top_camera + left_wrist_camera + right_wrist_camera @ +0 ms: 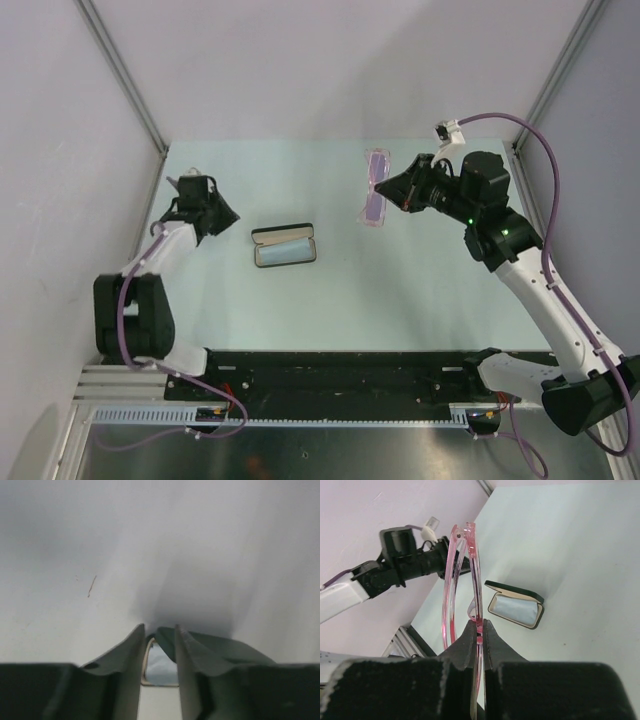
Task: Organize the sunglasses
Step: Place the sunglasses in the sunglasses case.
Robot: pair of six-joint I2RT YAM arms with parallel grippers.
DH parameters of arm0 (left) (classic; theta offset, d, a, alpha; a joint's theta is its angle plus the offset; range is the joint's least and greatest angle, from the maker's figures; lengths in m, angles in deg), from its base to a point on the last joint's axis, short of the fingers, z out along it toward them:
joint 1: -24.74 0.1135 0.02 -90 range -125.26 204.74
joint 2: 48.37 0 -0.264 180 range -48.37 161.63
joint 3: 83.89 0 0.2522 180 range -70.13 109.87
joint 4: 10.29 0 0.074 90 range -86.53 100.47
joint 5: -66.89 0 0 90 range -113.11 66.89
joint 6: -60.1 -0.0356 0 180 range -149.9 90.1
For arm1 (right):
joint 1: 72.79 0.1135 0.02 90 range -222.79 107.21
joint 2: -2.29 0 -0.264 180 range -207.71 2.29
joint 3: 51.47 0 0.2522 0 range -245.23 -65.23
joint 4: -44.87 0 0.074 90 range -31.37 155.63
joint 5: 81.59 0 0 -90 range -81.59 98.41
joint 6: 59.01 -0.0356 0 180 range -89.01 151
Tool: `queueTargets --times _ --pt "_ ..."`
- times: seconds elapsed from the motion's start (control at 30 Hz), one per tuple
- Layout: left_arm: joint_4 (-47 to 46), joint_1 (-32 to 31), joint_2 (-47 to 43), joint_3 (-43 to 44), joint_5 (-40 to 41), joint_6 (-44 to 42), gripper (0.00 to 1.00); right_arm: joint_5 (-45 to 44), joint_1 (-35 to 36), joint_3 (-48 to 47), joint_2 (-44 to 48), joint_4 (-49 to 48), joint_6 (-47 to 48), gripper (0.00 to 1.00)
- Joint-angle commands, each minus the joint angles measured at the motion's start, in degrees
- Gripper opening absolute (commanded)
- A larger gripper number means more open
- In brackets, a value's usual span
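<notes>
The sunglasses [375, 197], with a thin pink-purple frame and purple lenses, hang folded above the table, just right of its middle. My right gripper [396, 190] is shut on them. In the right wrist view the sunglasses [470, 555] stand edge-on, and the right gripper [479, 625] pinches the frame near its middle. My left gripper [228, 215] is low over the table, left of the black case [285, 247], empty. In the left wrist view the left gripper [159, 627] shows a narrow gap between its fingers, and the case [160, 667] shows through it.
The black case lies open at the table's middle left, with a light blue cloth [287, 250] folded inside; the case [515, 605] also shows in the right wrist view. White walls enclose the table [420, 290] on the left, back and right.
</notes>
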Motion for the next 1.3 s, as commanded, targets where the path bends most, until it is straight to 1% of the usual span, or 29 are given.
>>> queueTargets --times 0.0,0.13,0.17,0.23,0.27,0.43,0.53,0.63,0.97,1.07,1.17,1.23,1.27 --pt "0.9 0.3 8.0 4.4 1.4 1.7 0.29 -0.3 -0.7 -0.2 0.4 -1.2 1.4 0.0" --pt "1.0 0.4 14.0 6.9 -2.2 1.3 0.18 -0.1 -1.7 0.0 0.2 -0.9 2.0 0.0" --pt "1.0 0.4 15.2 7.2 -5.1 1.0 0.13 -0.1 -1.7 0.1 0.3 -0.9 2.1 0.0" --pt "1.0 0.4 18.8 8.3 -8.4 0.2 0.1 0.1 -2.2 0.2 0.3 -0.8 2.2 0.0" --pt "1.0 0.4 19.8 8.4 -11.3 -0.2 0.08 0.2 -2.3 0.2 0.3 -0.8 2.3 0.0" --pt "0.7 0.4 24.8 9.2 -18.8 -3.0 0.07 0.9 -3.0 0.2 0.3 -1.2 2.6 0.0" --pt "0.6 0.4 25.6 8.6 -21.8 -2.8 0.07 1.6 -3.2 0.2 0.0 -1.4 2.5 0.0" --pt "0.3 0.4 24.6 6.1 -23.1 -1.8 0.07 2.0 -3.4 0.2 -0.1 -1.5 2.4 0.0" --pt "-0.3 -0.5 15.4 -5.4 -24.3 0.5 0.07 2.3 -3.6 0.7 -0.6 -1.7 2.0 0.0" --pt "-0.3 -2.0 12.6 -8.9 -24.6 1.3 0.07 2.2 -3.5 0.9 -1.0 -1.2 1.6 0.0" --pt "-0.3 -4.4 11.1 -10.2 -25.0 2.0 0.07 0.8 -2.8 1.1 -1.9 0.0 2.1 0.0" --pt "-0.4 -6.4 10.6 -10.4 -24.7 2.5 0.06 -1.9 -1.9 1.2 -2.6 1.7 3.2 0.0" --pt "-0.3 -6.9 10.5 -10.5 -24.2 2.8 0.06 -3.4 -0.3 1.3 -2.9 2.8 4.7 0.0"
